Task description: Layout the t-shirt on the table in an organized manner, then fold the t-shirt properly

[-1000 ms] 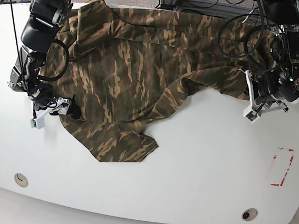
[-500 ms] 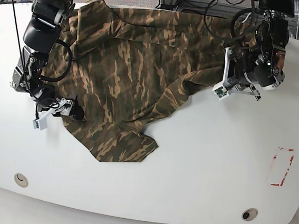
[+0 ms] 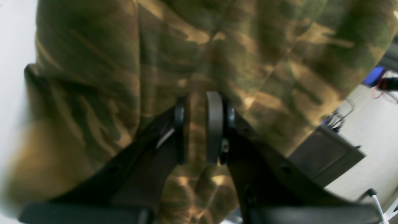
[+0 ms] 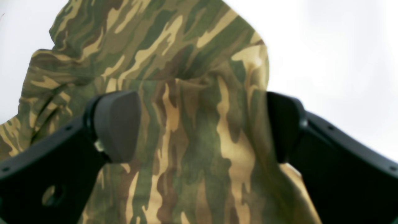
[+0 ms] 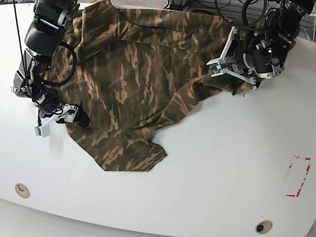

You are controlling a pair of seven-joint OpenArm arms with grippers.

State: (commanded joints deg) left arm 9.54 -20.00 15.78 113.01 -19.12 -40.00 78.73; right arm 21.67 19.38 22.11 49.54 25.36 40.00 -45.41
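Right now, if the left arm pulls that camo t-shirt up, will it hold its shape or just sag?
Probably sag: the t-shirt already lies in soft folds and ripples on the table. It bunches thinly where the left gripper pinches it, so it looks light. Likely it drags rather than slides as one piece.

camouflage t-shirt (image 5: 134, 77), rumpled, spread across glossy white table (image 5: 214, 174)

The base view looks straight down from high up at the whole table (image 5: 208, 179) and the shirt (image 5: 139, 77). Each wrist view sits right behind its own gripper, very close to the cloth. The left gripper (image 3: 199, 124) and right gripper (image 4: 199, 124) views both show parts of that same shirt.
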